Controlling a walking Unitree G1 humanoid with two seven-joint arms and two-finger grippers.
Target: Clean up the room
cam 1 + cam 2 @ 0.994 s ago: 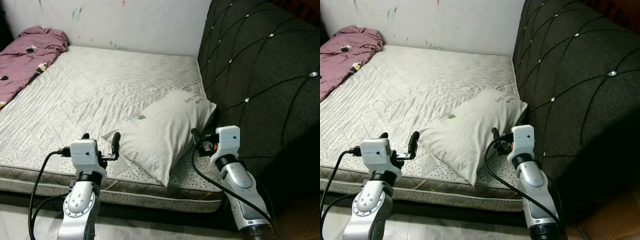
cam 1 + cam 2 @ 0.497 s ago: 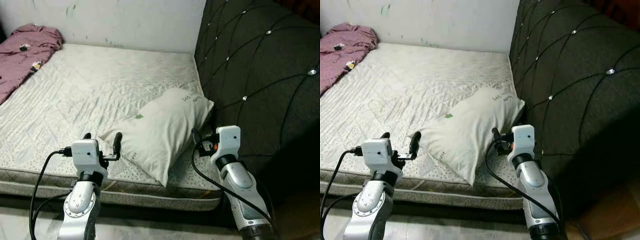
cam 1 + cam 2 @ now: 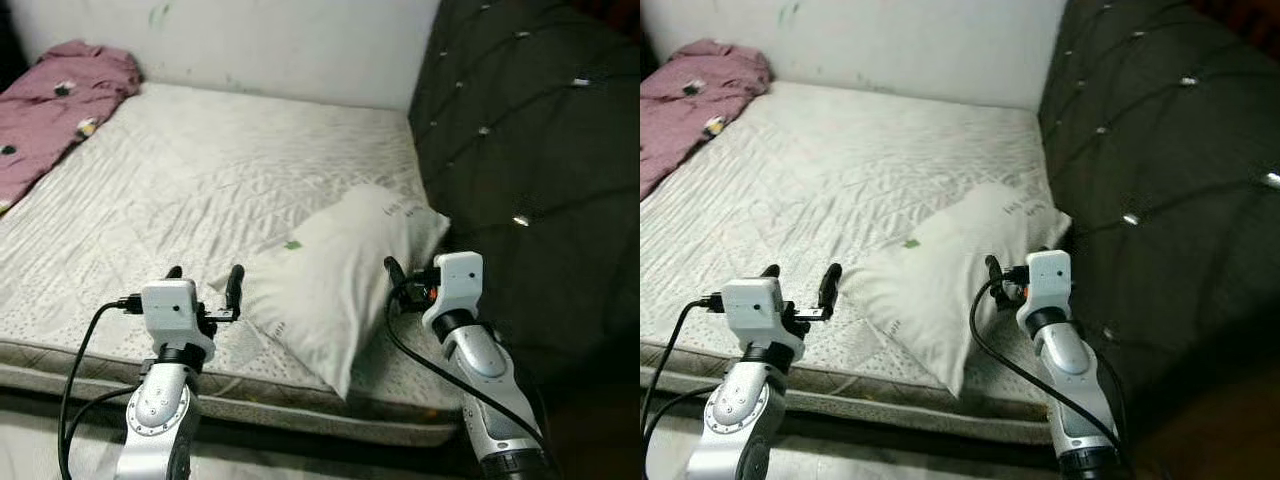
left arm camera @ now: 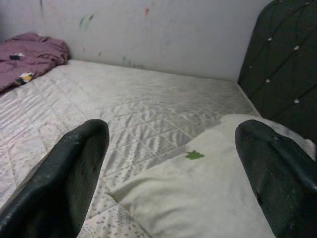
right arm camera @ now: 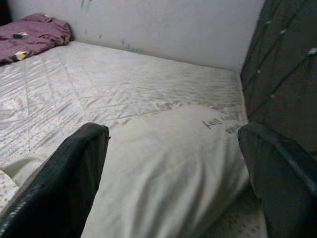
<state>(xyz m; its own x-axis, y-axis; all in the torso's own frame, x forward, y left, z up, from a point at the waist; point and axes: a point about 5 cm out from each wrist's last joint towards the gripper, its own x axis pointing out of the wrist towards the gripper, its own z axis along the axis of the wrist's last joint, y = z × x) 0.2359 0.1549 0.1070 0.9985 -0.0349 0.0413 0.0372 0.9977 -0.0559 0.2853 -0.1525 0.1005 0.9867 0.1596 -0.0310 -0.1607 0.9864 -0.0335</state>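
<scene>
A white pillow [image 3: 340,270] with a small green tag lies askew on the bare quilted mattress [image 3: 200,180], its far end against the dark tufted headboard [image 3: 530,150]. My left gripper [image 3: 204,280] hovers open over the mattress's near edge, just left of the pillow's near corner, with nothing between its fingers. My right gripper [image 5: 173,131] is open at the pillow's right side, close to the headboard, and holds nothing. In the right wrist view the pillow [image 5: 163,168] lies right in front of the fingers.
A crumpled pink blanket [image 3: 50,110] lies at the mattress's far left corner. A white wall [image 3: 300,40] with small paint marks runs behind the bed. The headboard closes off the right side. A strip of floor [image 3: 40,440] shows below the mattress edge.
The whole picture has shifted, so the camera has moved; the bed sits slightly differently in view. Both grippers stay open but have moved a little and the pillow has not moved.
</scene>
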